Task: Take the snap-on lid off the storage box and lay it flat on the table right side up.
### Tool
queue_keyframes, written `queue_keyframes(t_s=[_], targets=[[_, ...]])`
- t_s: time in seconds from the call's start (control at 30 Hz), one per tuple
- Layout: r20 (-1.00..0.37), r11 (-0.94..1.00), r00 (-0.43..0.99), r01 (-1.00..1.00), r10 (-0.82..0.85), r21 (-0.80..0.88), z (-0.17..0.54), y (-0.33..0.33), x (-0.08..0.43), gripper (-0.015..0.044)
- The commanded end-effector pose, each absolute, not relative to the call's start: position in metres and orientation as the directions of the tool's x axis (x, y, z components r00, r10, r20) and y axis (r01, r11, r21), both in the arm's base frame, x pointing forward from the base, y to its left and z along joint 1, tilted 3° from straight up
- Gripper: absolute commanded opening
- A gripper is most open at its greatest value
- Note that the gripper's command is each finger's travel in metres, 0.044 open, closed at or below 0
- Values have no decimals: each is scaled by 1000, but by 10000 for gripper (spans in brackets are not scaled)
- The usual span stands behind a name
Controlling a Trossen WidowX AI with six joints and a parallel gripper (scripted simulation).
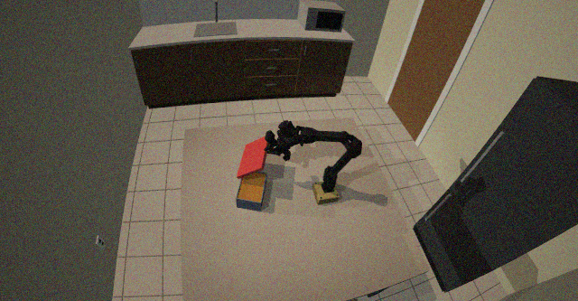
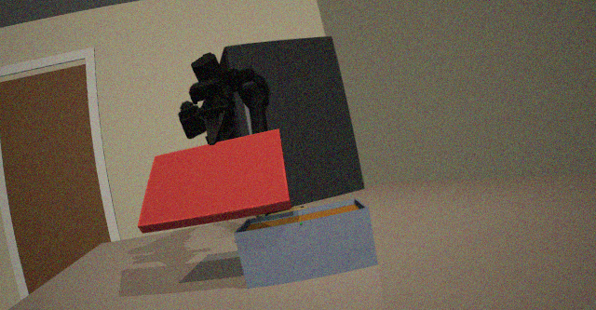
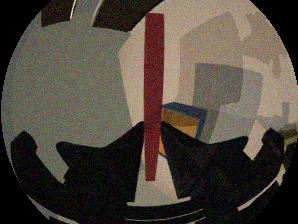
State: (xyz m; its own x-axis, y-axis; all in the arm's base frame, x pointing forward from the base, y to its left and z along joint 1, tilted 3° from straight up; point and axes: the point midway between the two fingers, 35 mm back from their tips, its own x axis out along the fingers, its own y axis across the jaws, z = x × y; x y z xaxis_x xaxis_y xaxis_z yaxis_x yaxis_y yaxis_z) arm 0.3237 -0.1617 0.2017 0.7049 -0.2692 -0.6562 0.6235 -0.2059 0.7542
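I see a tiled floor, dark cabinets with a microwave far back, and a brown door on the right.

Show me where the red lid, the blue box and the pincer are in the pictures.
Red lid (image 2: 216,181): exterior view, middle of its broad red face.
Blue box (image 2: 307,249): exterior view, middle of the near blue wall.
Pincer (image 3: 153,163): wrist view, between the dark fingertips, shut on the lid's edge.
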Motion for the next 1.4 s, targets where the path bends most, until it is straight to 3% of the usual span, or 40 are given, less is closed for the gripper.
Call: queue_keyframes(t_s=[0.0, 1.37], targets=[[-651, -199, 710, 620, -268, 759, 204, -169, 321, 0], [-652, -192, 707, 624, -274, 758, 207, -242, 283, 0]])
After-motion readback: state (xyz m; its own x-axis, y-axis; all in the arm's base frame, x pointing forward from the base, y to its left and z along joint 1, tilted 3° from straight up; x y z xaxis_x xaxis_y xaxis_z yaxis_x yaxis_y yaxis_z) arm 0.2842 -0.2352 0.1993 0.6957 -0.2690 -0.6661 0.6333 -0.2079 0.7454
